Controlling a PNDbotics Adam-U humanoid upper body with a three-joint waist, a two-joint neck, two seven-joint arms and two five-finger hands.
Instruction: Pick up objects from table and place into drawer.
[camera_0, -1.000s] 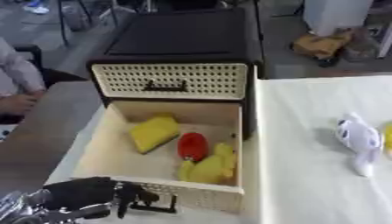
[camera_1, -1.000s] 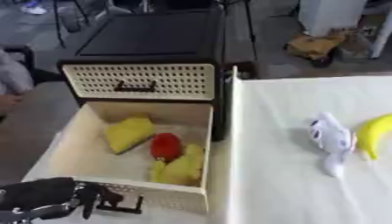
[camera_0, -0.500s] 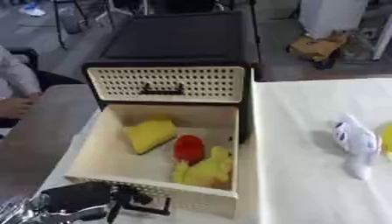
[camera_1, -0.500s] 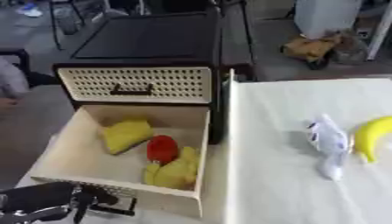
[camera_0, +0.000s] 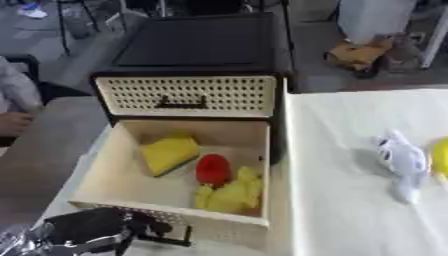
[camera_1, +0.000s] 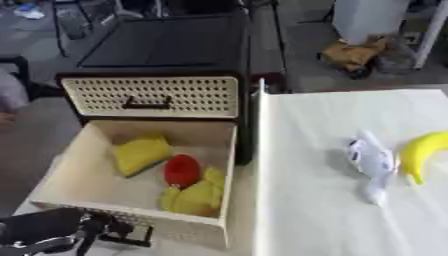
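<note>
Drawer (camera_0: 114, 170) of the black cabinet (camera_0: 201, 47) is pulled out, open toward the camera, w/ perforated cream front at the bottom edge. Inside it: a yellow wedge-shaped block (camera_0: 170, 154) at back left, a red rounded item (camera_0: 213, 169) near centre, and a lumpy yellow item (camera_0: 232, 191) at front right, touching the red one. The upper drawer front (camera_0: 185, 95) is closed, dark handle in its middle.

Left hand (camera_0: 96, 231) sits at lower left, just in front of the open drawer's front panel, by the black handle (camera_0: 164, 235). Its fingers look curled toward that handle, though the view is blurred and a closed grip on it can't be confirmed; can't tell if it actually holds anything.

On the white surface (camera_1: 324, 200) to the right of the cabinet: a white soft toy (camera_1: 371, 161), lying lengthwise, and a yellow banana (camera_1: 423, 153) just beside it on the right, apart from the drawer. Right hand doesn't show in either view.
</note>
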